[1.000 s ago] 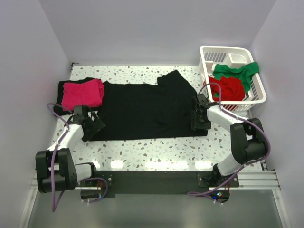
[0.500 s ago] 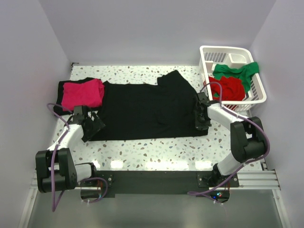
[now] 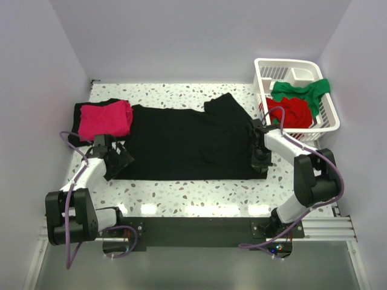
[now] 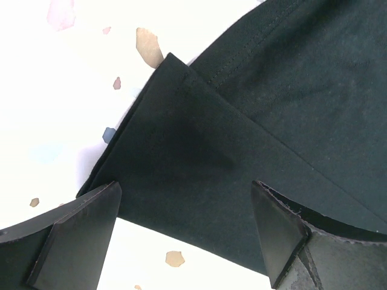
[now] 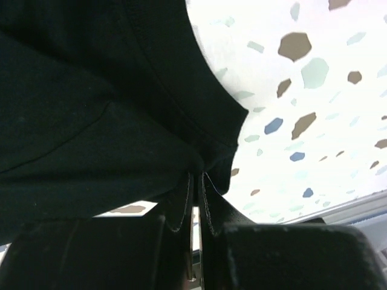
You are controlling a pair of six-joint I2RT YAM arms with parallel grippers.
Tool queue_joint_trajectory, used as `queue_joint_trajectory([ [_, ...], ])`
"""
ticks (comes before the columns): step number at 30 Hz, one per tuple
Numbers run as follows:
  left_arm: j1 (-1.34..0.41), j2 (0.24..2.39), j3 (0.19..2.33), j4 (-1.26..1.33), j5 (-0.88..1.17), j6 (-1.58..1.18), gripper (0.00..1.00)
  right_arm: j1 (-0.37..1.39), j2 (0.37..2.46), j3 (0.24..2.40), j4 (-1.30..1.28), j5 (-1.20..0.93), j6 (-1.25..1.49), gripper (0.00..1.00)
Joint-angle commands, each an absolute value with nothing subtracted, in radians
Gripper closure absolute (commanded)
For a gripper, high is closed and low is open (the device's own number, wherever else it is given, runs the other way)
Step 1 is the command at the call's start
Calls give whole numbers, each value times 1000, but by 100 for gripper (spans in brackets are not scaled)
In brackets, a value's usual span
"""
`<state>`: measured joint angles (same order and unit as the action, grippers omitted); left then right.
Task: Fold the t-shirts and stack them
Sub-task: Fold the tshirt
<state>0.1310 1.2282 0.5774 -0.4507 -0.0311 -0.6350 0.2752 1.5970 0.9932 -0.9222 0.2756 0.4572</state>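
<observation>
We count five t-shirts. One black t-shirt (image 3: 187, 142) lies spread flat across the middle of the top view, its near edge running along the lower centre of the table (image 3: 199, 194). At the left of that frame one magenta-pink t-shirt (image 3: 106, 119) sits folded on one folded black t-shirt (image 3: 78, 115), which shows as a dark border at its left side. At the upper right, one red t-shirt (image 3: 294, 112) and one green t-shirt (image 3: 302, 90) lie crumpled in the single white basket (image 3: 284, 61), the green one draped over its right rim.

There are two grippers. The right gripper (image 3: 260, 158) is at the lower right corner of the spread shirt. In its wrist view the right gripper (image 5: 195, 181) has its fingers pressed together, pinching the bunched hem of the black cloth (image 5: 91, 109). The left gripper (image 3: 120, 158) is at the shirt's lower left corner. In its wrist view the left gripper (image 4: 187, 211) stands spread wide, one finger on each side of that corner of the cloth (image 4: 199, 157). We cannot tell whether they touch it.
</observation>
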Motion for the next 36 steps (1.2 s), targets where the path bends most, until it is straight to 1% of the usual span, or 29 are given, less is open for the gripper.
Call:
queue_joint_trajectory([
  [1,147,1230,575,-472,-74,-618,6,267,1572,999,-1009,376,502,100],
  [3,146,1226,581,-469,-68,-609,6,265,1572,1006,-1012,379,502,100],
  [5,141,1209,587,-466,-64,-591,5,267,1571,1034,-1017,377,492,87],
  [6,141,1194,603,-474,-61,-577,5,267,1566,1046,-1025,376,488,71],
  [7,140,1186,615,-482,-60,-568,5,267,1560,1061,-1031,370,483,62],
  [9,137,1152,659,-500,-58,-539,4,270,1548,1110,-1051,351,468,47],
  [10,132,1138,673,-515,-57,-529,4,273,1533,1127,-1055,342,463,45],
  [15,101,1078,781,-543,-49,-488,6,328,1509,1230,-1057,241,437,40],
  [18,34,1083,825,-507,-64,-498,7,371,1506,1258,-994,144,442,38],
  [19,-25,1092,831,-488,-64,-502,7,377,1506,1259,-971,123,448,38],
  [22,-102,1169,861,-440,-46,-515,7,390,1537,1270,-897,68,466,37],
  [24,-115,1237,873,-410,-5,-526,7,400,1580,1292,-859,38,463,37],
  [33,-124,1391,790,-204,202,-574,6,449,1758,1310,-640,-44,442,36],
  [36,-124,1410,743,-178,219,-591,5,451,1808,1281,-588,-58,449,36],
])
